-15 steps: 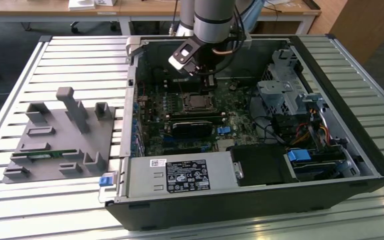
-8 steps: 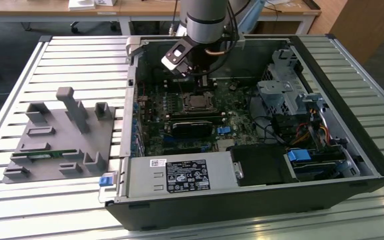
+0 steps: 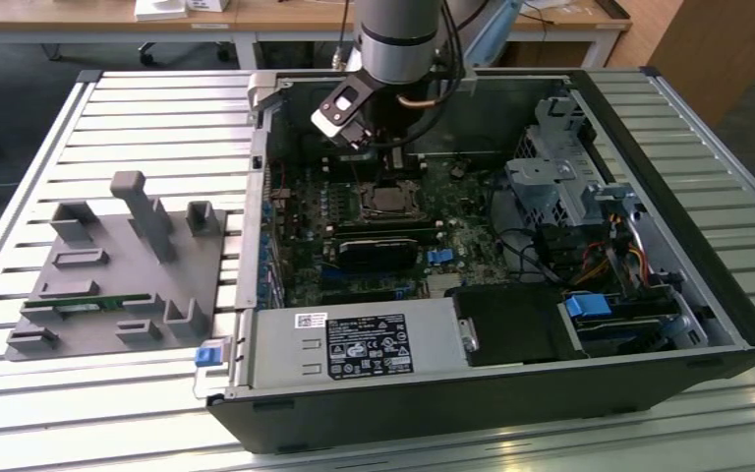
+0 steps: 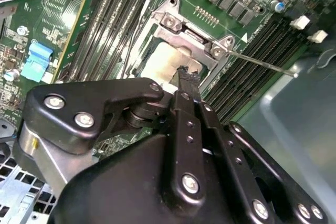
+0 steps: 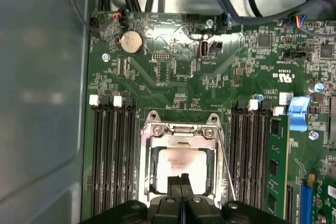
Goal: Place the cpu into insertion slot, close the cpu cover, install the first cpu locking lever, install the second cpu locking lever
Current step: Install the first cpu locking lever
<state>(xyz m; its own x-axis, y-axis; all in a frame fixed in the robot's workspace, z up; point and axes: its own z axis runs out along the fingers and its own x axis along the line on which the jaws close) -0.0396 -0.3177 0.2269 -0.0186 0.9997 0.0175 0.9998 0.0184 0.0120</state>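
Gripper [image 5: 181, 178], black fingertips clenched together on nothing, is hanging just over the silvery-beige square cpu [image 5: 178, 160] lying directly beneath in the metal-rimmed dark insertion slot [image 5: 143, 153], where an off-centre push risks tilting the chip.

I have the open black metal computer case [image 3: 483, 413] on the slatted metal desk [image 3: 129, 108], with the grey plastic fixture block [image 3: 102, 295] beside it on the exterior view's left. Inside lies the green motherboard [image 5: 173, 77]. Its small square dark insertion slot [image 5: 153, 171] sits between two banks of long black memory slots [image 5: 113, 156]. The small square metal-faced cpu [image 5: 181, 160] lies in the slot, and the thin silvery metal cpu cover [image 5: 178, 135] lies around it. The black hand [image 5: 181, 178], fingers together, stands right over the cpu.
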